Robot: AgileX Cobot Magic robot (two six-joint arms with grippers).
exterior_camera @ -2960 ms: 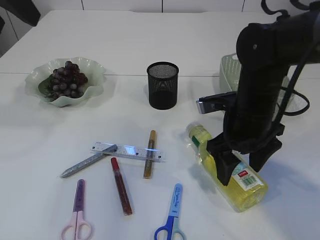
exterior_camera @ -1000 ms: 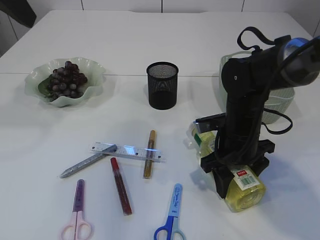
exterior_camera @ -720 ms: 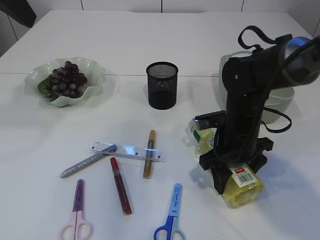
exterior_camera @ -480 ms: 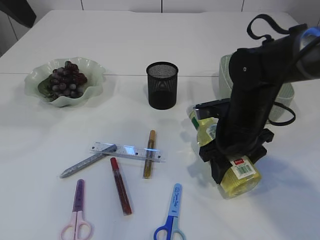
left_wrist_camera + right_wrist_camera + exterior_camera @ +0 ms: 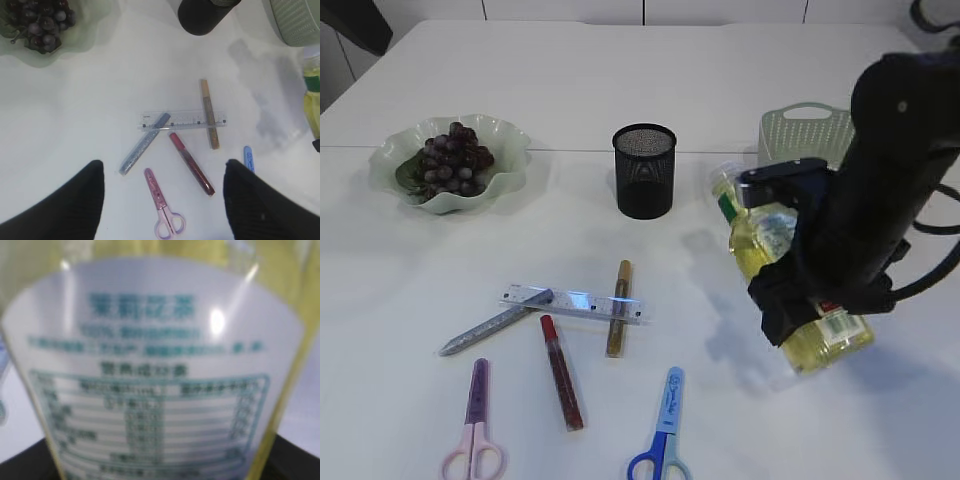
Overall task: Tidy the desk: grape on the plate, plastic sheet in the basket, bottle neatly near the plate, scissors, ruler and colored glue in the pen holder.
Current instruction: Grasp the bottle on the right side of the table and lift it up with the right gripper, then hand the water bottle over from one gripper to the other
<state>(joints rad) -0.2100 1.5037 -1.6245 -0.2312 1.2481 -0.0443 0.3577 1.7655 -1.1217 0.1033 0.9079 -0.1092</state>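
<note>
Since the earlier frames the right gripper has lifted the bottle clear of the table; it was lying at about 4 o'clock and now hangs tilted, cap up toward 11 o'clock, with its shadow on the surface below. From the left: the plate at 10 o'clock holds the grape. Below it, near 7 o'clock, the ruler lies flat with a silver glue tube and a gold glue tube crossing it, a red glue tube just below, then pink scissors and blue scissors at the front edge. The pen holder stands upright at 12 o'clock. The basket sits at 2 o'clock behind the arm. The right jaws clamp the bottle's labelled body. The left gripper is spread wide and empty above the tubes and scissors.
</note>
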